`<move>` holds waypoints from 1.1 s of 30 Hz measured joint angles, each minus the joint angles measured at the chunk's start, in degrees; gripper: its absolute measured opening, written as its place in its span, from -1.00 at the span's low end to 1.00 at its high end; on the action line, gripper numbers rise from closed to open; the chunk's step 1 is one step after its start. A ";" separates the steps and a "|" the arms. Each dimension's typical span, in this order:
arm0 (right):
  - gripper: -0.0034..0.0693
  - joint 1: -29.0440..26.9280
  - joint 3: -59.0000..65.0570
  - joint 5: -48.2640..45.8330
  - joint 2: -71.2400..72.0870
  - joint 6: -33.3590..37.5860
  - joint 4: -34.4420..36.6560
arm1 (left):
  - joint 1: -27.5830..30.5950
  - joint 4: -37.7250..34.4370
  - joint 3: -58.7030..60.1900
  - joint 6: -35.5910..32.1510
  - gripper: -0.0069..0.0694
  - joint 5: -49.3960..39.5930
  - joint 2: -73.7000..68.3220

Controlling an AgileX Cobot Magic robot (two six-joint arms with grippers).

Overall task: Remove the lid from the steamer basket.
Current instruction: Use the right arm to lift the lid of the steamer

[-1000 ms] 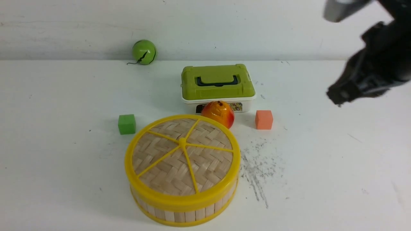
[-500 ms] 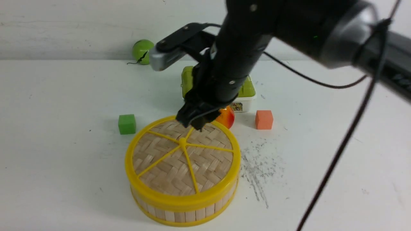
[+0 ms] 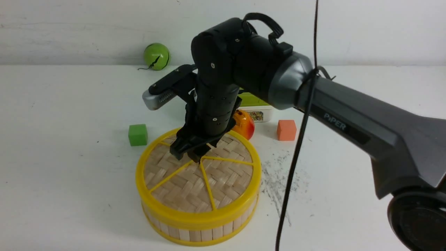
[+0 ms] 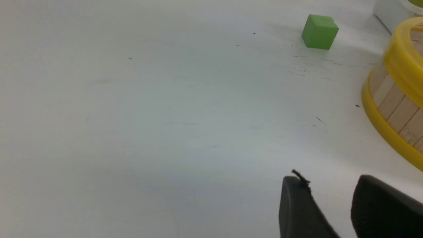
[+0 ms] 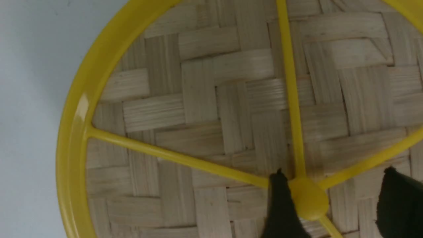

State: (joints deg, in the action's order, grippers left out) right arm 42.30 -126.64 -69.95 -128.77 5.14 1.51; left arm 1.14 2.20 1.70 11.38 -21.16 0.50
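Note:
The lid (image 3: 195,188), woven tan bamboo with a yellow rim and spokes, sits closed on the steamer basket (image 3: 202,233) at the front centre of the table. My right gripper (image 3: 190,153) points down at the lid's middle. In the right wrist view the gripper (image 5: 333,178) is open, with the yellow hub (image 5: 308,202) between the fingers, close against one of them, and the lid (image 5: 205,99) fills the picture. My left gripper (image 4: 328,181) is open and empty, low over bare table beside the basket wall (image 4: 393,102). It does not show in the front view.
A green cube (image 3: 137,134) lies left of the basket and also shows in the left wrist view (image 4: 319,31). An orange cube (image 3: 286,130), a red-orange fruit (image 3: 244,125) and a white box with a green lid (image 3: 254,101) lie behind the basket. A green ball (image 3: 156,56) sits at the back wall.
My right arm has swung in from the upper right, across the box, and come down over the lid's hub. The lid and basket have not moved.

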 joint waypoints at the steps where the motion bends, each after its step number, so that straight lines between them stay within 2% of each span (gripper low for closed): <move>1: 0.08 0.00 0.00 0.43 0.00 0.00 0.27 | 0.00 0.00 0.00 0.00 -0.19 0.00 0.00; 9: -0.25 0.00 -0.24 1.45 -0.15 0.00 2.41 | 0.00 0.00 0.00 0.00 -0.19 0.00 0.00; 18: -0.32 0.00 -0.41 -0.02 -1.29 0.00 2.41 | 0.00 0.00 0.00 0.00 -0.19 0.00 0.00; 23: -0.61 0.00 -0.58 -0.20 -1.29 0.00 2.41 | 0.00 0.00 0.00 0.00 -0.19 0.00 0.00; 33: -0.61 0.00 -7.01 -2.12 -1.39 0.00 2.60 | 0.00 0.00 0.00 0.00 -0.19 0.00 0.00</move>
State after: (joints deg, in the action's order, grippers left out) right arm 42.30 -133.65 -72.07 -130.16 5.14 4.11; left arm 1.14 2.20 1.70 11.38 -21.16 0.50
